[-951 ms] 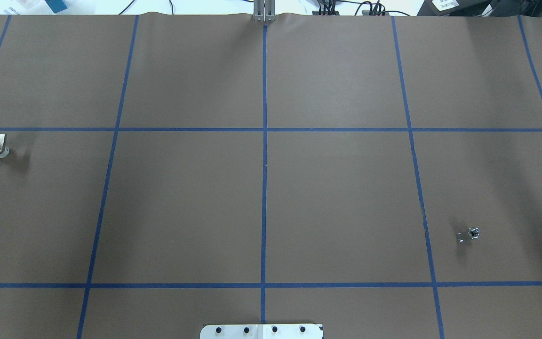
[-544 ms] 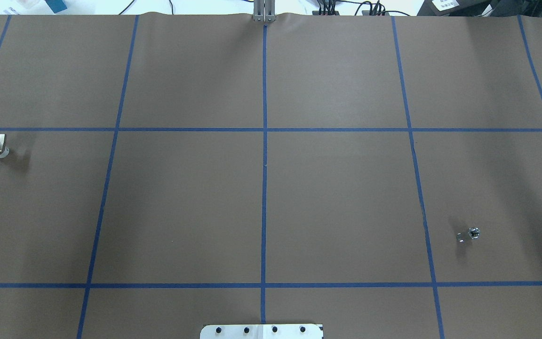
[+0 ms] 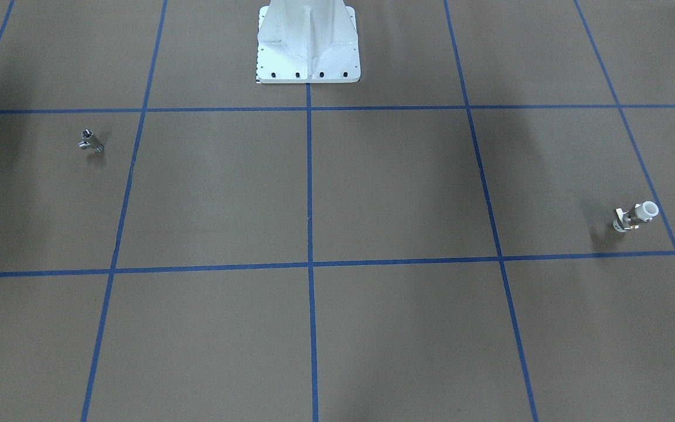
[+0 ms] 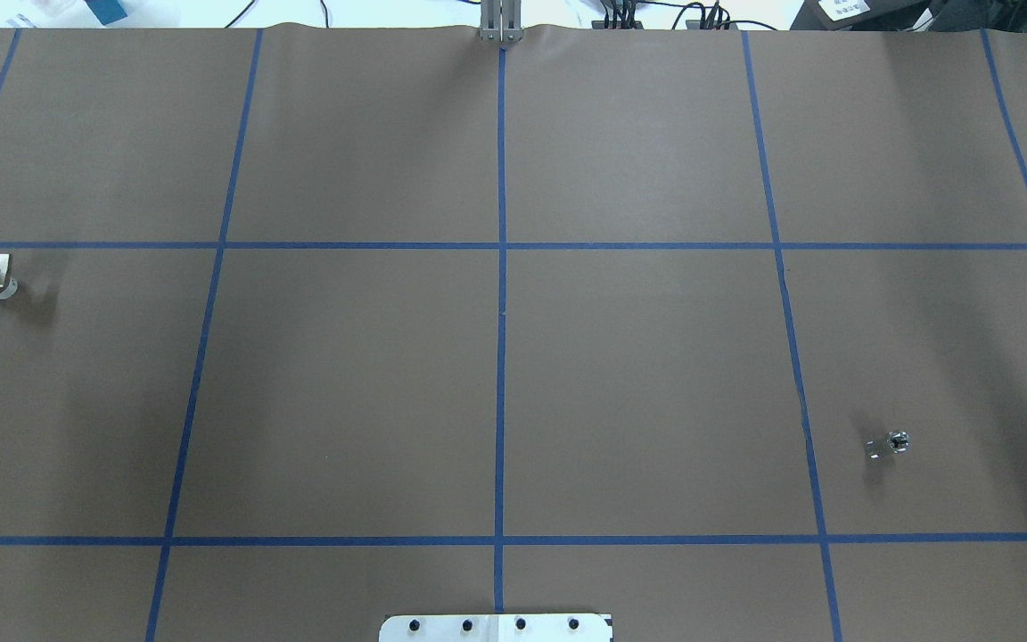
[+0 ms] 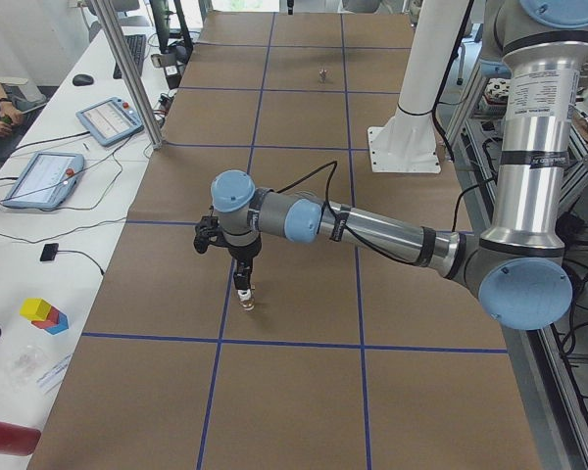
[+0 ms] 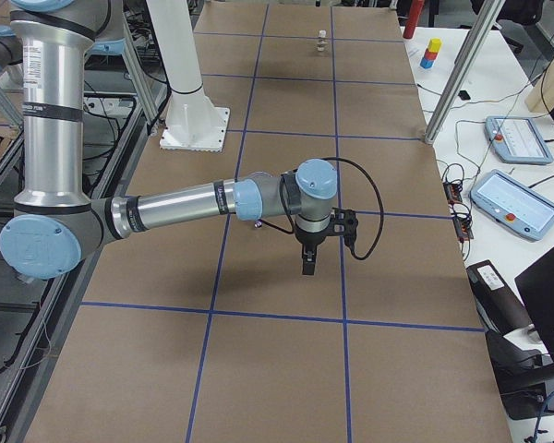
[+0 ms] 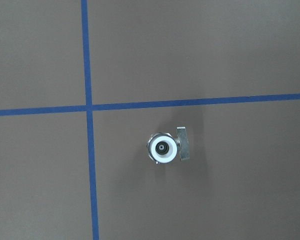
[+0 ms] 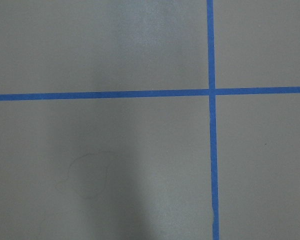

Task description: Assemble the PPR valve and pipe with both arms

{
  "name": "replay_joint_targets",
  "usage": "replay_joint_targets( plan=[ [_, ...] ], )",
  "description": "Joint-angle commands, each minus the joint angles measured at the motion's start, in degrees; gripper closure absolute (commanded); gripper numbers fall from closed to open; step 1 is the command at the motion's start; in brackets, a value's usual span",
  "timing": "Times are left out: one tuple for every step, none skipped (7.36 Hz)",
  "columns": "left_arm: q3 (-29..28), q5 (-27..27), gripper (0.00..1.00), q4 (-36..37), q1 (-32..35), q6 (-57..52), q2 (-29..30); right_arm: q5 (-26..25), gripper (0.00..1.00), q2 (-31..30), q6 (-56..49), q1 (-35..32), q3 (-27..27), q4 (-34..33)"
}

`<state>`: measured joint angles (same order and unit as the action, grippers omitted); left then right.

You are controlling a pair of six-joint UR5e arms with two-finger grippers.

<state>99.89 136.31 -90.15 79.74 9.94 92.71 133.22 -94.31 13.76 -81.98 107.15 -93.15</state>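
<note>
Seen from the front, the PPR valve [image 3: 635, 217] stands on the brown surface [image 3: 396, 187] far to the view's right, its white end tipped up and outward. The pipe [image 3: 91, 142] lies far to the left, well apart from it. The white pedestal [image 3: 308, 47] stands between them at the back, and blue tape lines [image 3: 309, 176] cross the surface.

From overhead, valve and pipe sit near opposite edges, with only bare surface and tape between them.

In the exterior left view the left arm [image 5: 372, 227] reaches out over the surface and the left tool [image 5: 243, 282] points straight down, right above the valve and well clear of it. The tool does not touch the valve, and its jaws are apart. Two tablets [image 5: 108, 119] lie on the white desk beside the surface.

In the exterior right view the right arm [image 6: 175, 210] stretches across, and the right tool [image 6: 307, 263] hangs downward above bare surface. I cannot tell how its jaws stand.

The left wrist view looks straight down on the valve's white ring, with the handle beside it, near a tape crossing.

The right wrist view shows surface and a tape crossing.
</note>
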Motion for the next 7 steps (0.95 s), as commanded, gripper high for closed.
replay_joint_targets(
  plan=[
    [-10.6,-0.1,0.01,-9.0,-3.7,-0.1,4.0,0.0,0.0,0.1,-0.1,0.7,0.0,0.1],
    [-12.3,-0.2,0.01,-12.0,-4.3,-0.2,3.9,0.0,0.0,0.2,-0.1,0.8,0.1,0.1],
    [-13.3,-0.3,0.01,-12.6,-6.2,-0.1,4.0,0.0,0.0,0.3,-0.1,0.9,0.0,0.1],
    [-13.9,-0.4,0.02,-12.5,-7.3,-0.1,4.1,0.0,0.0,0.4,-0.1,1.1,0.0,0.1],
    [-14.6,-0.5,0.03,-12.5,-7.8,0.0,4.1,0.0,0.0,0.4,0.0,1.1,0.0,0.0],
    [-15.3,-1.4,0.04,-12.5,-8.0,0.0,4.1,0.0,0.0,0.4,0.0,1.1,0.0,0.0],
    [-15.4,-4.1,0.04,-12.4,-8.5,0.2,4.3,0.1,0.0,0.4,0.0,1.1,0.0,0.0]
  ],
)
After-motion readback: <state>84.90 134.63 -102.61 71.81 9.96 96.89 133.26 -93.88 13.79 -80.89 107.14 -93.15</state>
